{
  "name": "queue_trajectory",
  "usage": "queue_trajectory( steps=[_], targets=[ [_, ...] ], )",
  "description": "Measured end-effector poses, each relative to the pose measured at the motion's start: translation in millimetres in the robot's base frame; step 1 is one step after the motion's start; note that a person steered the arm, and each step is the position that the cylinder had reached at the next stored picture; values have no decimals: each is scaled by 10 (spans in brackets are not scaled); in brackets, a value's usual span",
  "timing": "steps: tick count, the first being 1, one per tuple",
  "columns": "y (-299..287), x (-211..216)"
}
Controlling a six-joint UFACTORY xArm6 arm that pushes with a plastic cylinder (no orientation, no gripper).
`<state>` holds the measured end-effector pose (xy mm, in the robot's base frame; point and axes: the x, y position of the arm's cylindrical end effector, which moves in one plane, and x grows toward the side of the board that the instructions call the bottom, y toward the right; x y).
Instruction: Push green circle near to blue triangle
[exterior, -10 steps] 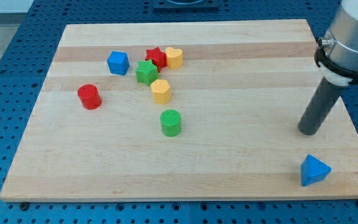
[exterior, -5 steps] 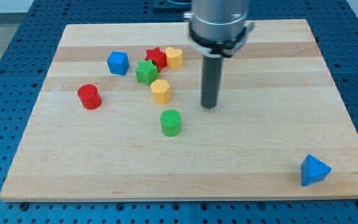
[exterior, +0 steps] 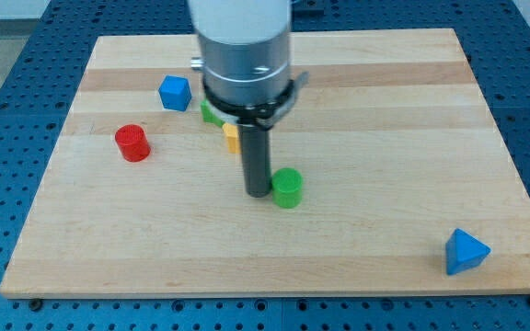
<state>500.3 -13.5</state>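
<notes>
- Green circle (exterior: 287, 188): a short round block sitting near the middle of the tabletop (exterior: 385, 110), slightly toward its near edge. It is upright and well apart from its goal.
- My tip (exterior: 258, 193) rests just at the circle's left side, touching it or very nearly so. The rod has no jaws to open or close; it holds nothing and can only shove.
- That placement makes sense: the tip stands on the side of the circle away from the target, so a push toward the tabletop's right edge would carry the block the way the task wants.
- Blue triangle (exterior: 466, 251): parked close to the near right corner of the tabletop, alone, with bare wood between it and the circle.
- The line from tip through circle points mostly rightward, while the triangle lies rightward and nearer the bottom edge, so I judge the push will need some downward slant, or the circle will pass above the triangle.
- Other blocks sit toward the far left: a blue cube (exterior: 175, 92) and a red cylinder (exterior: 132, 142) in plain sight.
- Behind the arm's housing, a sliver of a green block (exterior: 210, 114) and a yellow block (exterior: 232, 137) peek out; their shapes are hidden, so I cannot name them.
- The task looks barely started: most of the distance remains.
</notes>
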Motion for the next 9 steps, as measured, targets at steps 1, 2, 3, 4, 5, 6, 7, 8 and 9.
queue_trajectory(
  steps=[1,2,3,4,5,6,7,8,9],
  targets=[
    [125,59],
    [222,204],
    [421,244],
    [482,54],
    [533,-37],
    [860,-51],
    [1197,74],
    [1505,155],
    [1668,234]
  ],
)
